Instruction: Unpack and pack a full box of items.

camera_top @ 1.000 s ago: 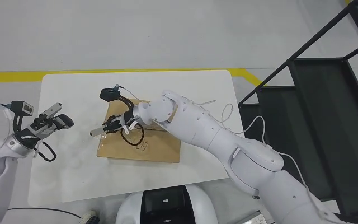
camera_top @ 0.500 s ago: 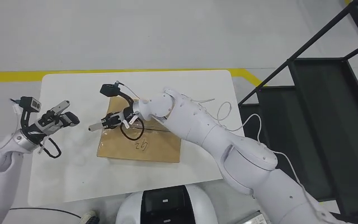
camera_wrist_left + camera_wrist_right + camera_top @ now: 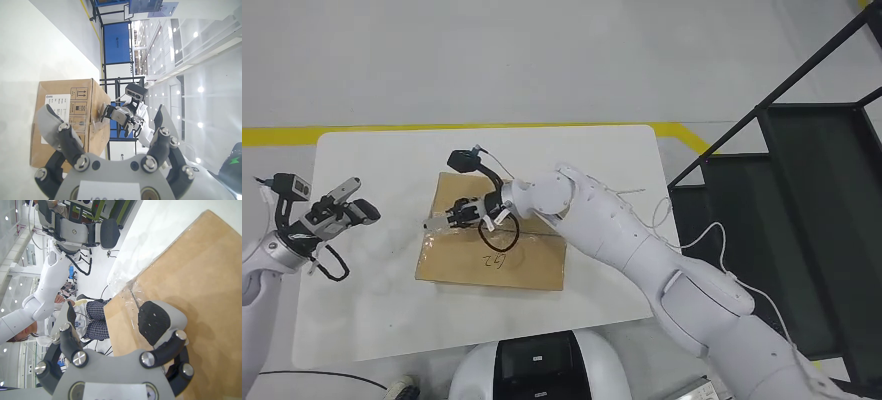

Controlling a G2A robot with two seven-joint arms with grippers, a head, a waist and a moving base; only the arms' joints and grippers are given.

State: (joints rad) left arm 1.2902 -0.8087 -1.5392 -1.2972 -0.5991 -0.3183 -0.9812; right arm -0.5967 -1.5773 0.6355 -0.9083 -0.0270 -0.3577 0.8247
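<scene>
A sealed brown cardboard box [image 3: 512, 262] lies at the middle of the white table [image 3: 372, 300], with crinkled clear tape [image 3: 130, 289] along its top seam. My right gripper [image 3: 442, 220] is at the box's left top edge, open; one pad [image 3: 153, 323] rests on the lid beside the seam and the other finger hangs past the edge. Over the table's left side, my left gripper [image 3: 342, 203] stands open and points at the box's labelled side [image 3: 56, 91]. In the left wrist view the right gripper [image 3: 105, 113] touches the box's top corner.
Bare table surrounds the box on all sides. A black metal stair frame [image 3: 782, 150] stands right of the table, and a yellow floor line [image 3: 302, 134] runs behind it.
My right gripper has drawn back to the right, from beyond the box's left edge onto its top corner. The left gripper has shifted only slightly.
</scene>
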